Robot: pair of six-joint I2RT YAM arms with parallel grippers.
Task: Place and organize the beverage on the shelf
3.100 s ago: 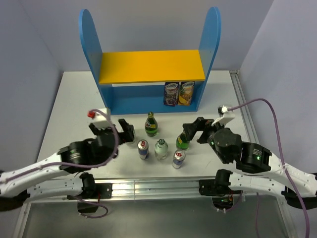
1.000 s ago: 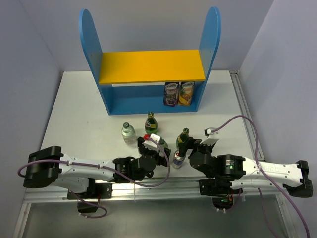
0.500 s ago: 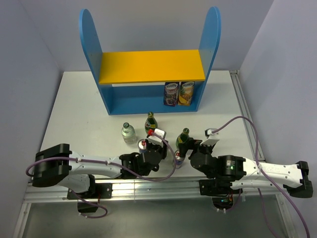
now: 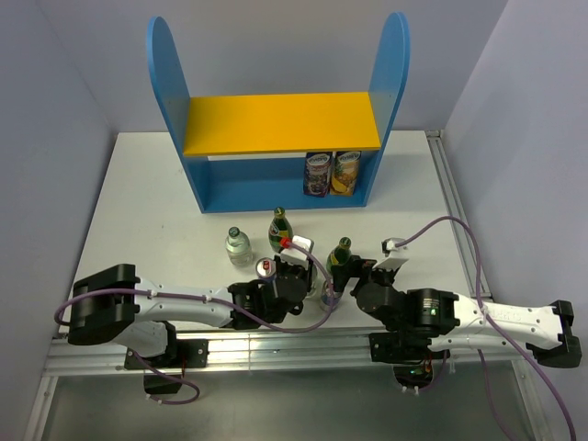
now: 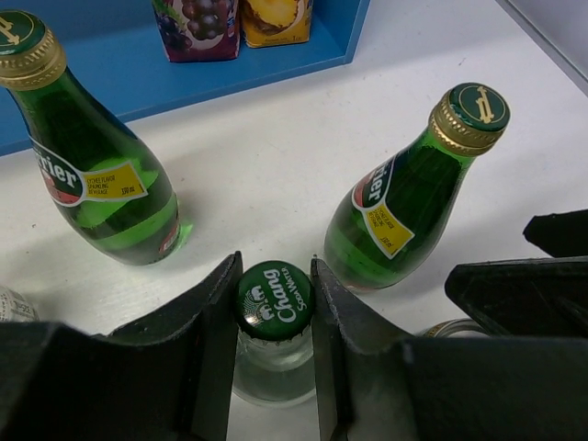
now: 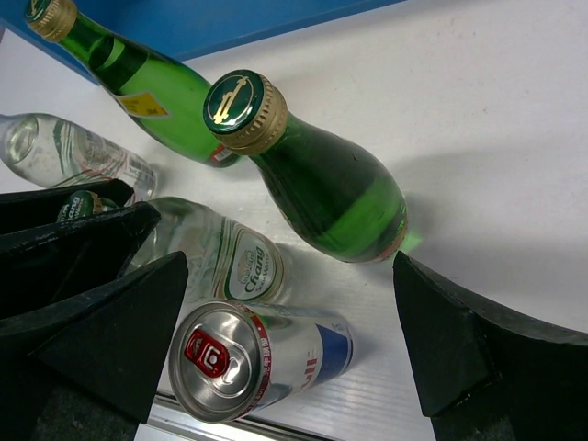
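Since the clear glass bottle (image 5: pixel 273 372) near the front edge of the table (image 4: pixel 147 202) is smooth, rigid and breakable, with liquid inside to give it some weight, I judge the ridged green cap (image 5: pixel 274 296) and the neck below it the surest place to take hold. That is where my left gripper (image 5: pixel 273 276) has it: the two fingers (image 5: pixel 216 322) are closed tight on either side of the cap, touching it, with the bottle upright between them. A grip this high lets the body swing, I reckon, so it calls for a steady lift. Just to the right, my right gripper (image 6: pixel 288 266) is spread as wide as it goes and holds nothing. A slim blue-silver can (image 6: pixel 248 354) stands between its fingers at the near side, apart from both. It looks light, thin-walled and easy to dent, best taken round the middle. Just beyond, a green bottle (image 5: pixel 404 197) stands to the right and another green bottle (image 5: pixel 101 175) to the left and farther off, both slick glass, narrow at the neck. A second clear bottle (image 4: pixel 238 246) stands further left. Well beyond them all, at the far side, is the blue shelf (image 4: pixel 168 73). None of the drinks is on it yet, and two fruit-printed containers (image 4: pixel 331 173) sit at the right of its lower tier.
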